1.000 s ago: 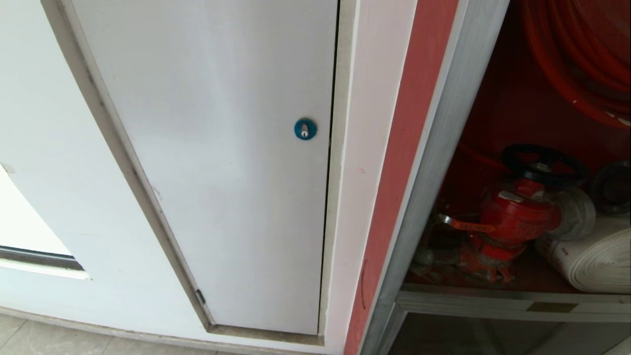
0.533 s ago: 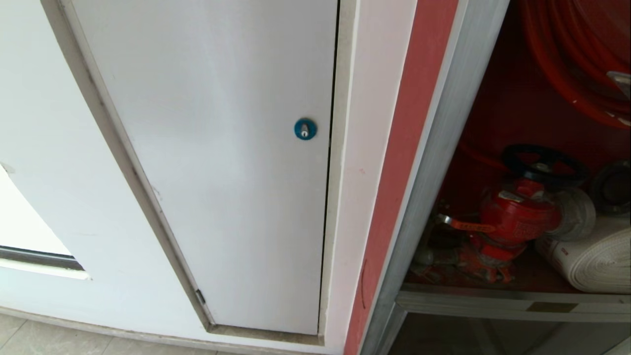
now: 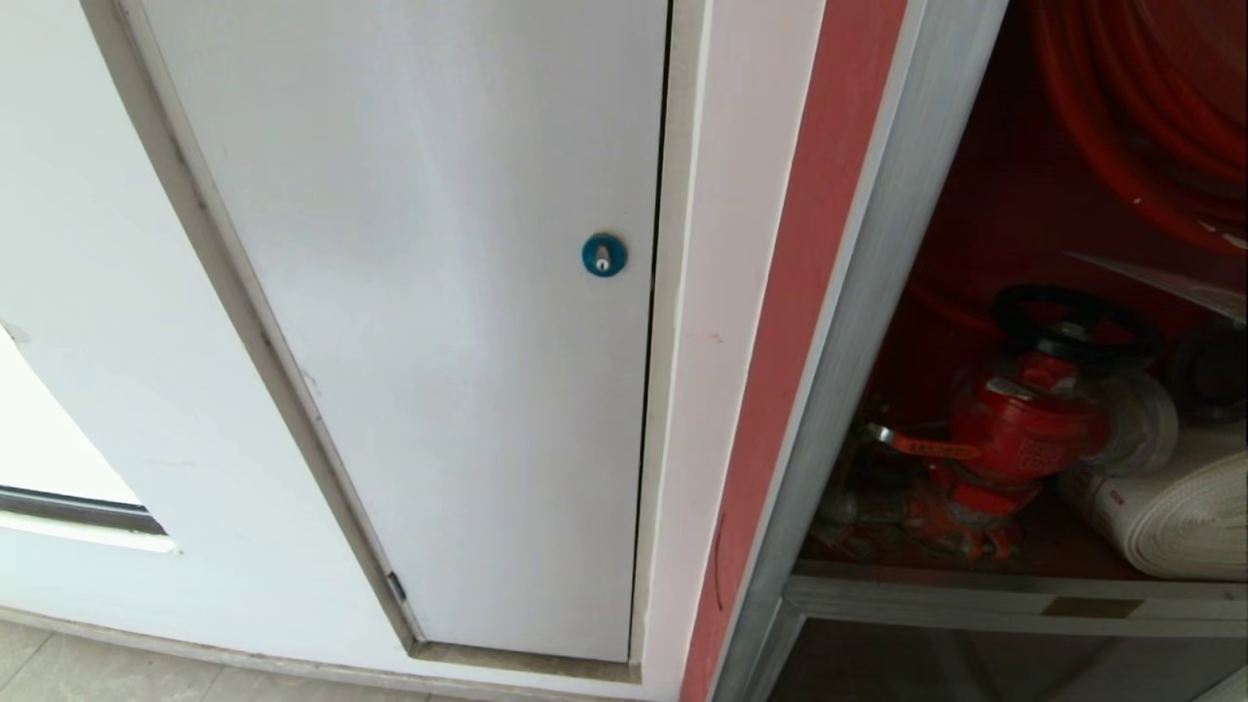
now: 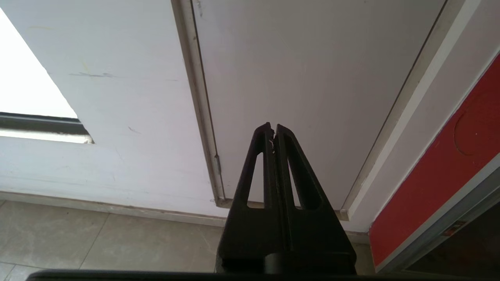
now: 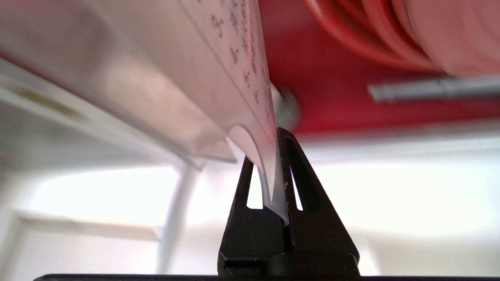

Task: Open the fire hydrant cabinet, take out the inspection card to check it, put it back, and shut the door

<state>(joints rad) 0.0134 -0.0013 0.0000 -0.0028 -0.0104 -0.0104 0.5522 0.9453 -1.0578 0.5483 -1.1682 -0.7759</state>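
The fire hydrant cabinet (image 3: 877, 292) stands open at the right of the head view, red inside, with the red valve (image 3: 1024, 419), red hose reel (image 3: 1150, 107) and white rolled hose (image 3: 1180, 517). My right gripper (image 5: 265, 146) is shut on one end of the inspection card (image 5: 218, 58), white with ruled lines in a clear sleeve. The card sticks out beyond the fingertips, in front of the hose reel (image 5: 390, 31). Its pale sleeve (image 3: 1204, 292) just shows at the right edge, above the valve. The cabinet's door is out of view. My left gripper (image 4: 272, 127) is parked, shut and empty.
A plain white panel door (image 3: 439, 322) with a round blue lock (image 3: 604, 255) fills the wall left of the cabinet. A red strip (image 3: 790, 341) runs beside the silver frame. Grey floor tiles (image 4: 97, 242) lie below the left gripper.
The card has come down into the head view at the right edge: half a second ago only a corner showed by the hose reel, now its sleeve hangs over the valve. The left arm is still.
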